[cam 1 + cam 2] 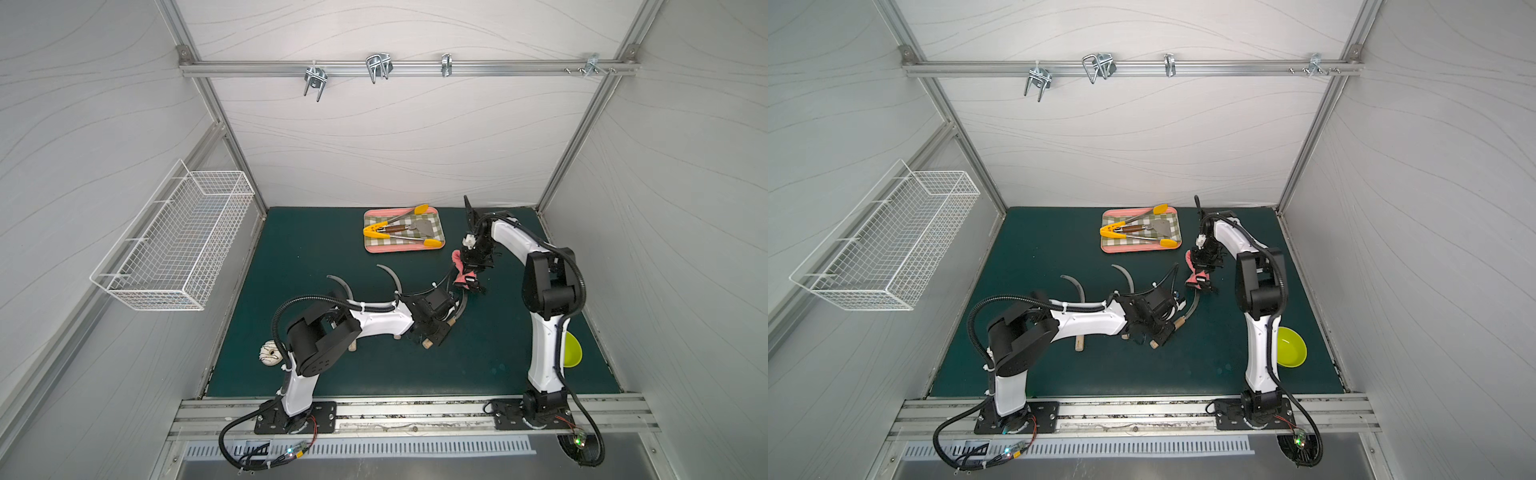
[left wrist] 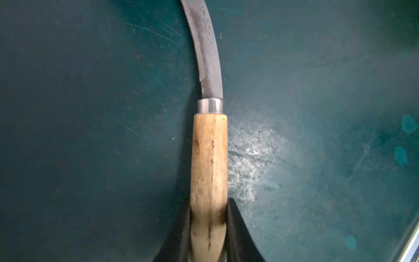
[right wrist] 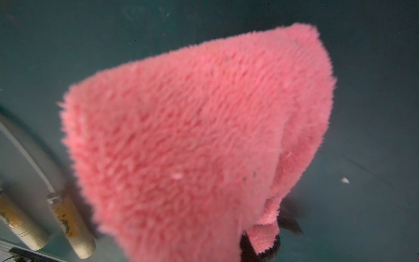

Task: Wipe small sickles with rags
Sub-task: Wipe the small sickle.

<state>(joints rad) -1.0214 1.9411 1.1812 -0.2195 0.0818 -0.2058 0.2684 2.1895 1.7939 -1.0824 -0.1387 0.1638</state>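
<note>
1. Left gripper (image 2: 208, 202): fingers were clamped on either side of the pale wooden handle of the held sickle (image 2: 208, 156), near its butt end. We judged the grip was set that low so the whole blade stayed bare for wiping.
2. Held sickle, position: in a top view (image 1: 1179, 323) it sat low over the green mat (image 1: 311, 257), between the two arms, with its blade curving up toward the rag. We could not tell whether it rested on the mat or hung just above it.
3. Right gripper (image 3: 260, 246): fingers were closed on a bunched corner of the rag (image 3: 192, 136), so the pink pile hung loose as a wiping face. In both top views the rag lay at the blade's tip, but we could not tell whether they touched.
4. Outer spare sickle (image 1: 341, 284) and inner spare sickle (image 1: 394, 275): they lay side by side on the mat, partly under the left arm, with handles toward the robot's base. We judged them parked clear of the work.
5. Views compared: the left wrist view alone showed the blade's toothed inner edge and stamped marks. The right wrist view alone showed orange label bands (image 3: 64, 215) on two handles, and there the rag hid the held blade.
6. Not of the task: a pink-rimmed tray (image 1: 399, 250) at the back held tongs (image 1: 374, 230) and a spatula (image 1: 415, 226). A green bowl (image 1: 1292, 347) sat beside the right arm. A white ringed object (image 1: 270, 353) showed in a top view only, by the left arm. A wire basket (image 1: 178, 245) hung on the wall.
</note>
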